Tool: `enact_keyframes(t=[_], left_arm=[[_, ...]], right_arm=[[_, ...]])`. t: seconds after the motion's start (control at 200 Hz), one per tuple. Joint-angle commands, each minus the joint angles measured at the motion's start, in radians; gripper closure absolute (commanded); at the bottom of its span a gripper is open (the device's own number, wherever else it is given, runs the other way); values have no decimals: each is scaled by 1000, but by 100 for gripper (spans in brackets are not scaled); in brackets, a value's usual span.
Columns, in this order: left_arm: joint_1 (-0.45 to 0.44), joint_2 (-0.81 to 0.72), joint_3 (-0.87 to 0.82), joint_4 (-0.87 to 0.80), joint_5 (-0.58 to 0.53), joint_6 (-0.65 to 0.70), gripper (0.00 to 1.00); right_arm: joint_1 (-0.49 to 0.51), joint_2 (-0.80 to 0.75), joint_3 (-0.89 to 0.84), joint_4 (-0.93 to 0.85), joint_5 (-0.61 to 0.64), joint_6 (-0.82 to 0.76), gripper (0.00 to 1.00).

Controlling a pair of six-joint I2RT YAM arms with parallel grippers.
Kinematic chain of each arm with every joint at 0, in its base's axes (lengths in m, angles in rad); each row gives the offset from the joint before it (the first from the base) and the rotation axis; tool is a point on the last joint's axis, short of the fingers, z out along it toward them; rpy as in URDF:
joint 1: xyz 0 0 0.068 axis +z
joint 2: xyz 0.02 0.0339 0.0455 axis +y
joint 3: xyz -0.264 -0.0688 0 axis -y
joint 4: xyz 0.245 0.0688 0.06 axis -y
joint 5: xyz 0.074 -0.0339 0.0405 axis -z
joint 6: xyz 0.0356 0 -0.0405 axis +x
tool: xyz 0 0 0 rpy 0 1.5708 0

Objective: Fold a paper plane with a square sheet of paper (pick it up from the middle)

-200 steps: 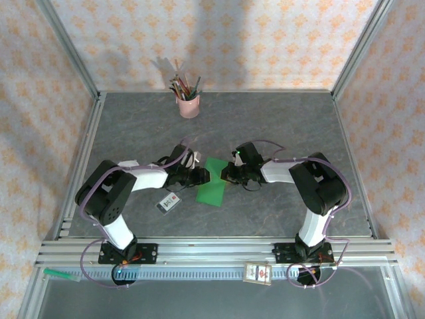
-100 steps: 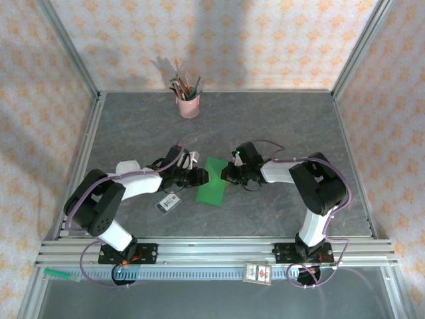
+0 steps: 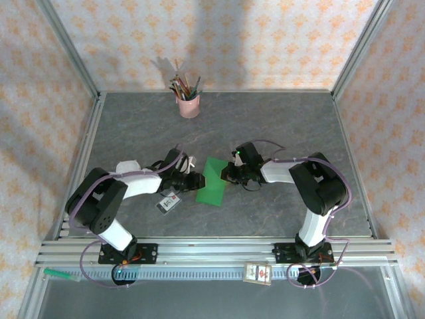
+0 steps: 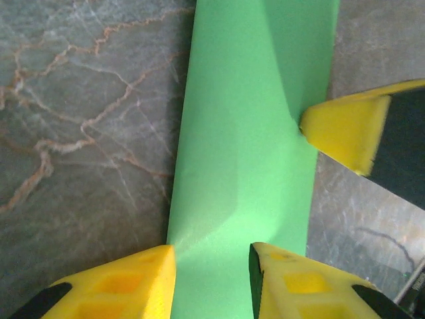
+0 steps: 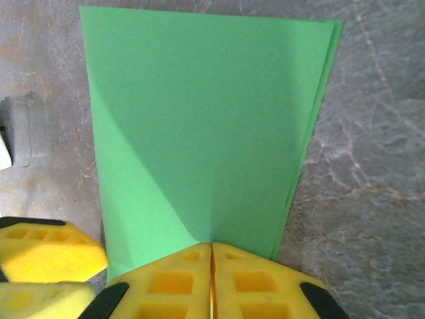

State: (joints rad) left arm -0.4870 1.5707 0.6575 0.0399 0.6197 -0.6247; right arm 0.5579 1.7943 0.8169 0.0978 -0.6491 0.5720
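The left gripper [image 4: 212,258] sets parted fingers astride one end of the thin, bright green folded sheet of paper [image 4: 252,133] lying mid-table. It looks light, limp and easily creased, so it is best pinched at an edge. The right gripper [image 5: 211,249] is clenched on its edge. Open grey marbled table [image 3: 285,126] lies beyond.

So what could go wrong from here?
The right gripper is shut on just the edge of the square sheet of paper, so a pull could slip off or tear it. The folded layers sit offset along one side, so later creases may come out skewed. The left gripper is open over the paper's end and could crumple it on closing.
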Motion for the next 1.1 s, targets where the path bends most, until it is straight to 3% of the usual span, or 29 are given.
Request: enact_keyframes(t=[0.0, 0.375, 0.561, 0.736, 1.096], left_arm=[[-34, -57, -17, 8, 28, -25, 63], [-47, 17, -41, 1, -30, -9, 64], [-29, -39, -68, -43, -27, 12, 64], [-51, -148, -107, 47, 45, -70, 63], [-44, -80, -128, -19, -10, -25, 63]], right_arm=[[-17, 77, -65, -176, 250, -43, 91], [-17, 76, -65, -178, 251, -45, 91], [-18, 74, -66, -178, 253, -45, 91], [-18, 72, -65, -181, 255, -44, 91], [-18, 77, -72, -174, 254, -45, 91]])
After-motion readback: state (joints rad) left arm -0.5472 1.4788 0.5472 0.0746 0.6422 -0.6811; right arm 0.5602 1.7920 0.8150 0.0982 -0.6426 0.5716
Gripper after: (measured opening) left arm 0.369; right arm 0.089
